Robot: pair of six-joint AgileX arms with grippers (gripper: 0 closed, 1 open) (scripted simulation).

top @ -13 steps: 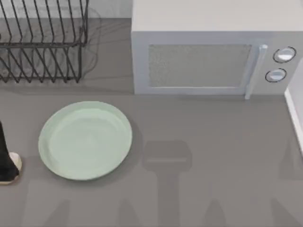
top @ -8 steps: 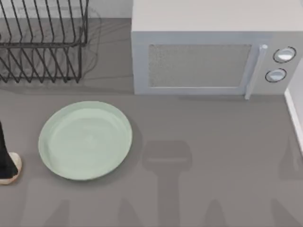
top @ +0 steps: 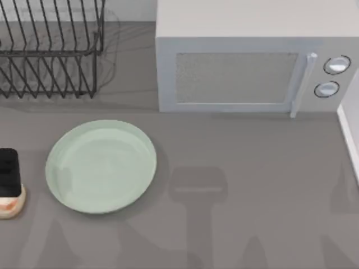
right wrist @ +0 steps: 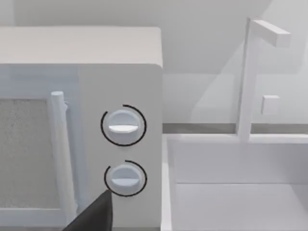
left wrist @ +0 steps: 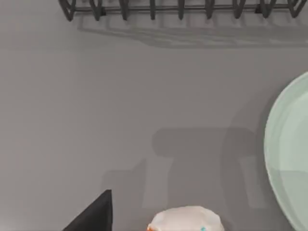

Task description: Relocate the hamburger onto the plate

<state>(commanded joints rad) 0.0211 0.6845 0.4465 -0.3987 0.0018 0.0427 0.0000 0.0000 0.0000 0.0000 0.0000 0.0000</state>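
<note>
text: none legible | labels: none | microwave (top: 247, 67) dials: unmarked

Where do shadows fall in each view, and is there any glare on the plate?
Top view: soft arm-shaped shadows lie on the table right of the plate; a faint one darkens its left inner rim; no strong glare. Left wrist view: a blocky shadow sits beyond the hamburger; the rack casts a band.
</note>
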